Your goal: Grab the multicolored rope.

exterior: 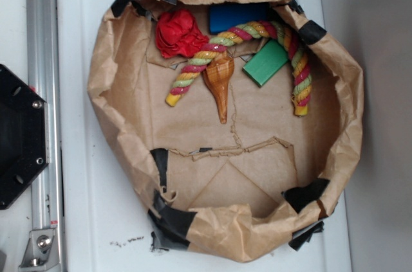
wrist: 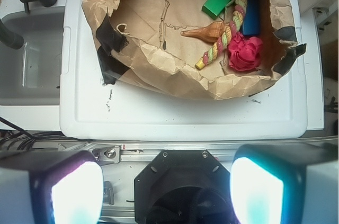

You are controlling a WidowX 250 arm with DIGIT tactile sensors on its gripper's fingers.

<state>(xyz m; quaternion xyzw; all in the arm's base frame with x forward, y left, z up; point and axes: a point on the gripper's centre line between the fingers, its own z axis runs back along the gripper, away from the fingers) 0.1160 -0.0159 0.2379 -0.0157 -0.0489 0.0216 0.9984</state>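
Both pale, glowing fingers (wrist: 74, 189) stand spread wide, empty, raised well back from the crumpled brown paper basin (wrist: 159, 60), where the thick twisted red, yellow and green rope (wrist: 225, 33) arcs along its far wall.

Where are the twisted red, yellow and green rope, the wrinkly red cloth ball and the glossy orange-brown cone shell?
Twisted multicolored rope (exterior: 248, 31): exterior view, top of its arch.
Wrinkly red cloth ball (exterior: 178, 33): exterior view, its middle.
Glossy orange-brown cone shell (exterior: 219, 78): exterior view, its wide body.
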